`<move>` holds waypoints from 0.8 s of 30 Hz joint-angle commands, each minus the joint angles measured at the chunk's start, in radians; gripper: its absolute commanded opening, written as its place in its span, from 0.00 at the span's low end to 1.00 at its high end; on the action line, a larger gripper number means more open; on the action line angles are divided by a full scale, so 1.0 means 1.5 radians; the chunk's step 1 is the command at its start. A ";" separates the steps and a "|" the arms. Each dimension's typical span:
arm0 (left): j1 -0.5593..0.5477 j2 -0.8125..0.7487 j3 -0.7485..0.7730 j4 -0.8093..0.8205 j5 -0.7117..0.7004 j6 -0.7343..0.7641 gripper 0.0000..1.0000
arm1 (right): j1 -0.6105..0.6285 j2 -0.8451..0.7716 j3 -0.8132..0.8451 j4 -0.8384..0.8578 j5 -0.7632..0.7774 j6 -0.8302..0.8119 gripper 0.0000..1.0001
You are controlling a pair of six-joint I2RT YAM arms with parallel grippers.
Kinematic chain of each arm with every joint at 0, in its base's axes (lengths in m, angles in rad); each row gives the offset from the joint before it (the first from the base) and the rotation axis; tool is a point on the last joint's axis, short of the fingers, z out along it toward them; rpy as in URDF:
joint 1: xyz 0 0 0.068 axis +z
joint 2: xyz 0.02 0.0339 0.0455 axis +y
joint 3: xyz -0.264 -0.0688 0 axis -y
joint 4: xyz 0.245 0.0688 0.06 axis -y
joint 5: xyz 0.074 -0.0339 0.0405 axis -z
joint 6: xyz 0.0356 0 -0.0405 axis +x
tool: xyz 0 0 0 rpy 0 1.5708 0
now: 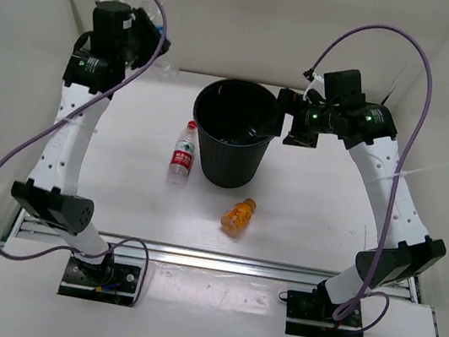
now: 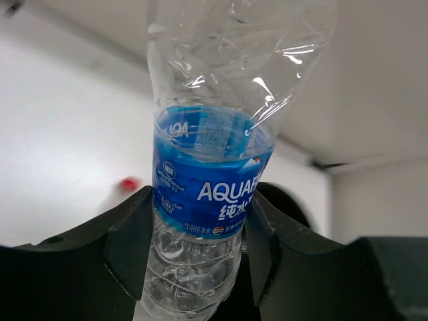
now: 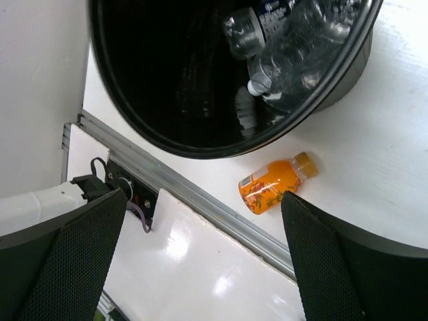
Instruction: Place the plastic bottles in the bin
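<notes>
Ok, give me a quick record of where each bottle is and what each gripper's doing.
left gripper: shut on blue-label bottle, far left
right gripper: open, empty, at the bin's right rim
bin: upright, mid-table
in bin: two clear bottles, one dark-labelled
red-label bottle: lying on table, left of bin
orange bottle: lying on table, in front of bin
not yet binned: three
</notes>
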 commanded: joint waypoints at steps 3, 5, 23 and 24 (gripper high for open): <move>-0.150 0.068 0.069 0.024 0.097 0.020 0.57 | -0.016 -0.035 -0.049 0.060 -0.032 0.017 1.00; -0.195 0.096 0.106 0.018 0.097 0.046 0.62 | -0.016 -0.035 -0.049 0.060 -0.032 0.017 1.00; -0.115 -0.177 -0.252 0.105 -0.124 0.059 1.00 | -0.112 -0.157 -0.196 0.096 -0.040 0.031 1.00; -0.088 -0.177 -0.279 0.105 -0.072 0.059 1.00 | -0.120 -0.157 -0.202 0.096 -0.046 0.031 1.00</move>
